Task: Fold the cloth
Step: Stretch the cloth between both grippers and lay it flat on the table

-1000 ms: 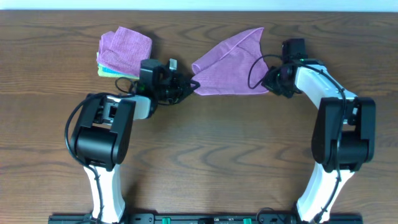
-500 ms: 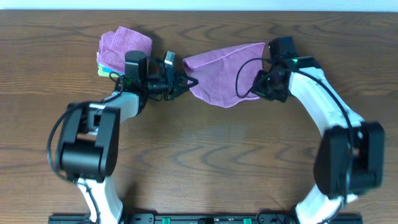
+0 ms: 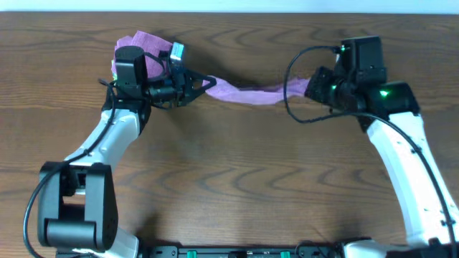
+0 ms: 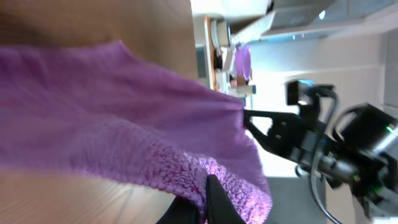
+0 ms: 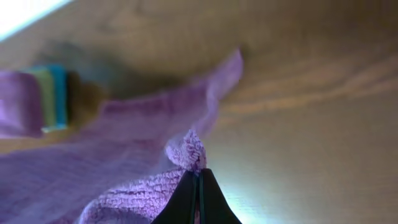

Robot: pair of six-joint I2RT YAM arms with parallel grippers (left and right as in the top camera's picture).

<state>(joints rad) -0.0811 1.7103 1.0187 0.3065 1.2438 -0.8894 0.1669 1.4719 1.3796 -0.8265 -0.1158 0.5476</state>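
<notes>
Counter (image 3: 237,179) of dark wood takes up nearly the whole overhead view, and most of it lies bare in front of the robot. The two arms reach over its far half. The left arm (image 3: 107,143) stretches up and across toward the middle, and the right arm (image 3: 405,154) comes in from the other side.

Between them hangs the cloth (image 3: 247,94), mauve-purple and pulled out into a long narrow band. From above it shows almost edge-on rather than as a flat square. It appears lifted off the counter, though whether its lower edge brushes the wood cannot be told.

At the far left, partly covered by the left arm, sits the pile (image 3: 150,39) of folded cloths, apart from the stretched piece.

The left gripper (image 3: 208,82) is clenched on one end of the cloth, and the left wrist view shows terry bunched right at its closed jaws. The right gripper (image 3: 310,87) is clamped on the opposite end. In the right wrist view a small puckered tuft of fabric stands just above its closed jaws.

As a judgement of progress, the pick-up and spreading part looks done, since both ends are held and the fabric is drawn out between them. No fold shows yet. What is left would be to lay the cloth down, bring one half over the other, line up the edges and let go.
</notes>
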